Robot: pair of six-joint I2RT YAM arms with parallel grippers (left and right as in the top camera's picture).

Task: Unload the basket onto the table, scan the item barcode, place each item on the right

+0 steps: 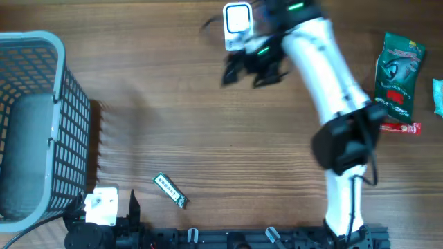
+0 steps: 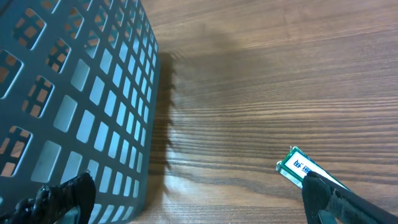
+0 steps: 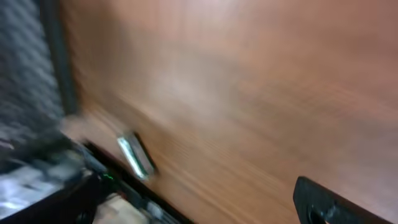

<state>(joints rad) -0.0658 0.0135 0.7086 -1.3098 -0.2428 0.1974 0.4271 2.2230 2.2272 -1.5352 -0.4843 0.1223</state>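
The item, a small green and white pack (image 1: 170, 190), lies flat near the table's front edge, right of the basket. It also shows in the left wrist view as the pack (image 2: 303, 167), just beyond my right fingertip (image 2: 329, 196). My left gripper (image 1: 104, 206) (image 2: 199, 208) stands open and empty between basket and pack. A white scanner (image 1: 237, 24) sits at the back of the table. My right gripper (image 1: 248, 75) hovers open just in front of it, holding nothing. The right wrist view is blurred; it shows the pack (image 3: 135, 155) and both fingertips (image 3: 329, 202).
A grey mesh basket (image 1: 66, 124) (image 2: 74, 93) fills the left side. At the right edge lie a green packet (image 1: 398, 72), a small red item (image 1: 401, 128) and a teal item (image 1: 437, 97). A black rail (image 1: 242, 238) runs along the front edge.
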